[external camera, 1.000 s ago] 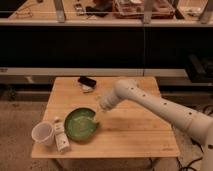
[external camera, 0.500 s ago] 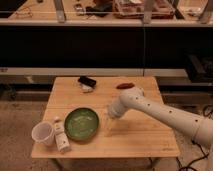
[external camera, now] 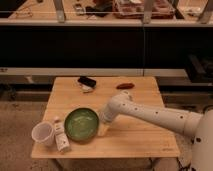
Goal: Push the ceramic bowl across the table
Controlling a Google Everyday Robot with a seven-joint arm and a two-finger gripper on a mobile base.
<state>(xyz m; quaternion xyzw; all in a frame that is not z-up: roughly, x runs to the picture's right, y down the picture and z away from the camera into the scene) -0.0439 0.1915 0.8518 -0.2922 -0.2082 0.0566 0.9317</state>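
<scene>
The ceramic bowl, green and glossy with a darker rim, sits on the left front part of the light wooden table. My gripper is at the end of the white arm that reaches in from the right. It hangs low over the tabletop just off the bowl's right rim. Whether it touches the rim does not show.
A translucent white cup and a small white bottle stand left of the bowl near the front edge. A dark flat object and a reddish-brown item lie near the far edge. A long dark shelf unit runs behind.
The gripper, over the bowl's right side one second ago, swung right off the bowl and has now come back left and lower, next to its right rim. The bowl has stayed about where it was.
</scene>
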